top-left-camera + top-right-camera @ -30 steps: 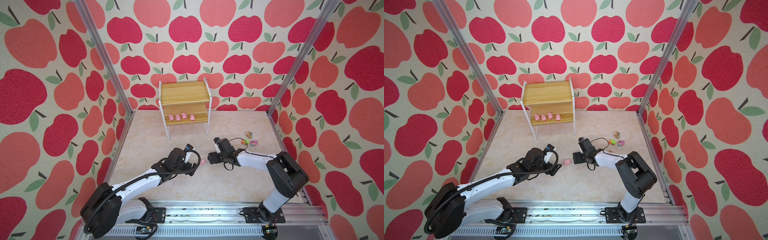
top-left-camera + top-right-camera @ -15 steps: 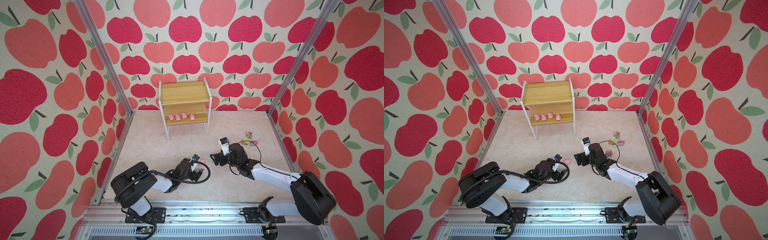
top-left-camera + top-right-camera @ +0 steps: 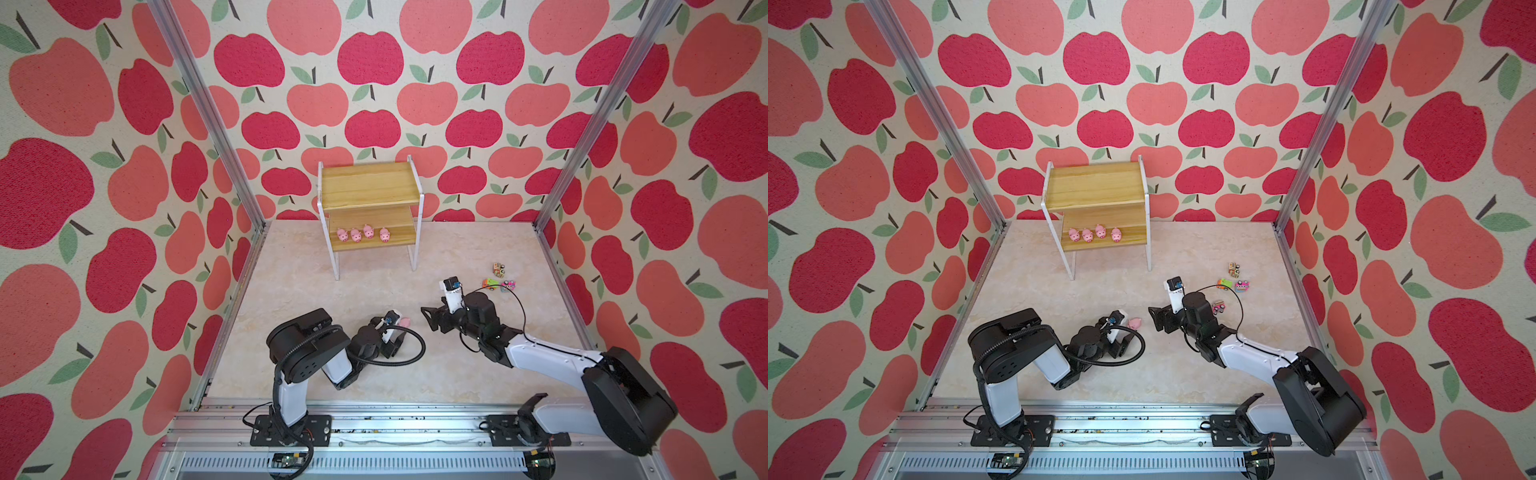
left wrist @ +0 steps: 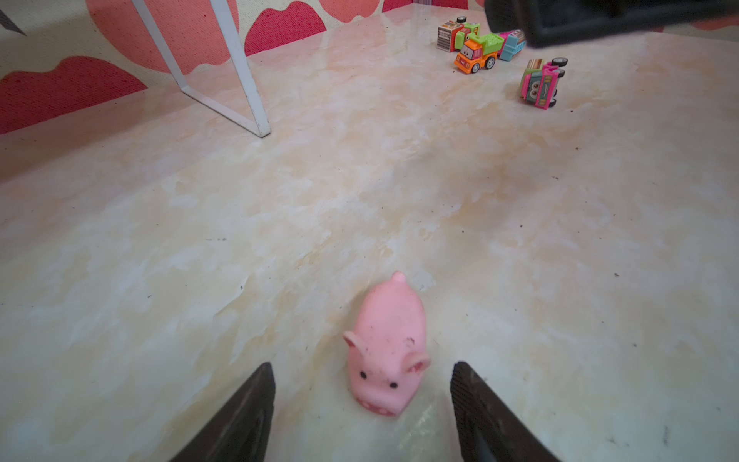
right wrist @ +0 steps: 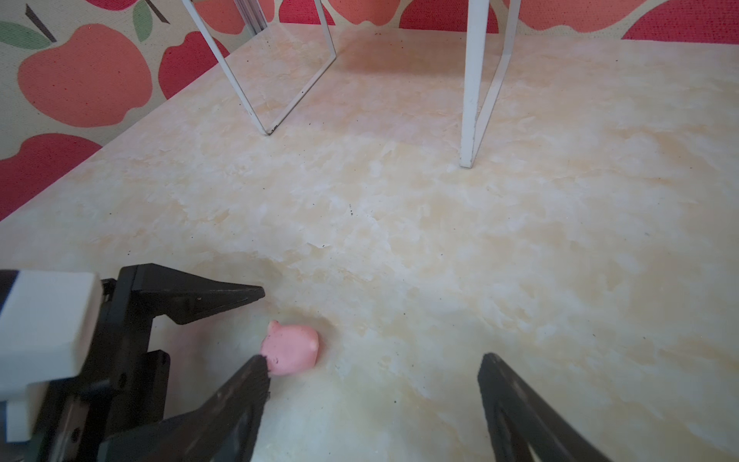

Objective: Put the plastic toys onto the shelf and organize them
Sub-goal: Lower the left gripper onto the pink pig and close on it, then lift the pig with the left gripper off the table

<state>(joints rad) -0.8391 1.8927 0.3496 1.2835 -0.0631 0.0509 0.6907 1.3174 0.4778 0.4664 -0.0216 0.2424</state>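
Observation:
A small pink pig (image 4: pixel 388 348) lies on the marble floor, snout toward my left gripper (image 4: pixel 364 366). That gripper is open, with a finger on either side of the pig's head and a gap at both sides. In both top views the pig (image 3: pixel 404 322) (image 3: pixel 1135 323) is just ahead of the left wrist. My right gripper (image 5: pixel 372 360) is open and empty. It hovers to the right of the pig (image 5: pixel 292 348), apart from it (image 3: pixel 430 318). The shelf (image 3: pixel 370 187) stands at the back, with several pigs (image 3: pixel 361 234) in a row on its lower board. Toy trucks (image 3: pixel 498 276) sit at the right.
The shelf's white legs (image 5: pixel 468 100) stand on the floor beyond the pig. One truck (image 4: pixel 540 82) lies tipped on its side near the others (image 4: pixel 476 56), close behind the right wrist (image 3: pixel 1219 308). Apple-print walls and metal posts (image 3: pixel 582 124) enclose the floor.
The left arm has folded down low and brought its gripper up to the pig on the floor. The right arm has risen higher, and its gripper stays just right of the pig.

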